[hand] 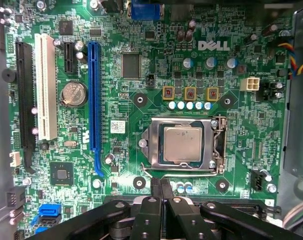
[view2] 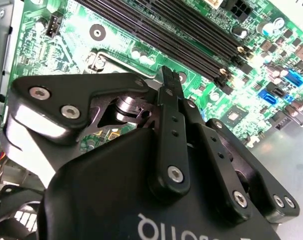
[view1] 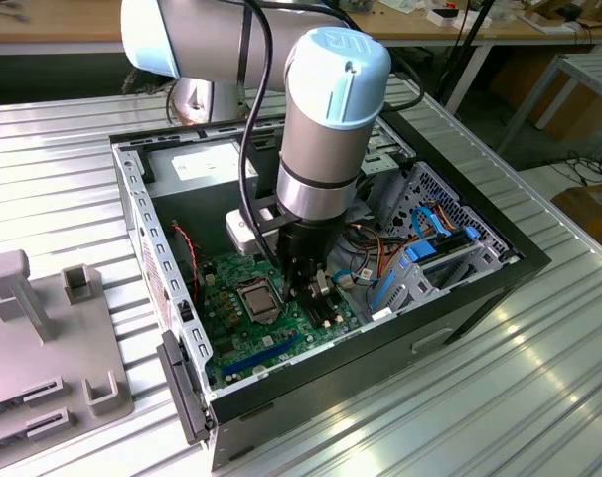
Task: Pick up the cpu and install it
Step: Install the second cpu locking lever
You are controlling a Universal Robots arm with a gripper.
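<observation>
1. Exterior view: arm (view1: pixel 326 109) reaches down into open computer case (view1: pixel 480 273) on a ribbed metal table (view1: pixel 539 397). Gripper (view1: pixel 319 288) hangs low over the green board (view1: pixel 281 343), just beside the socket (view1: pixel 258 298) on the exterior view's right. Grey plastic stand (view1: pixel 43 338) sits outside the case, at the exterior view's left.
2. Second wrist view: gripper (view2: pixel 167 75) fingers pressed together, nothing between them. Black memory slots (view2: pixel 166 30) lie beyond the tips.
3. First wrist view: cpu (hand: pixel 183 144) sits flat inside the silver socket frame (hand: pixel 154 145). Gripper (hand: pixel 160 184) tips clenched empty, near the frame's edge, not touching cpu. Blue slot (hand: pixel 94 100) and coin battery (hand: pixel 73 93) well apart from it.
</observation>
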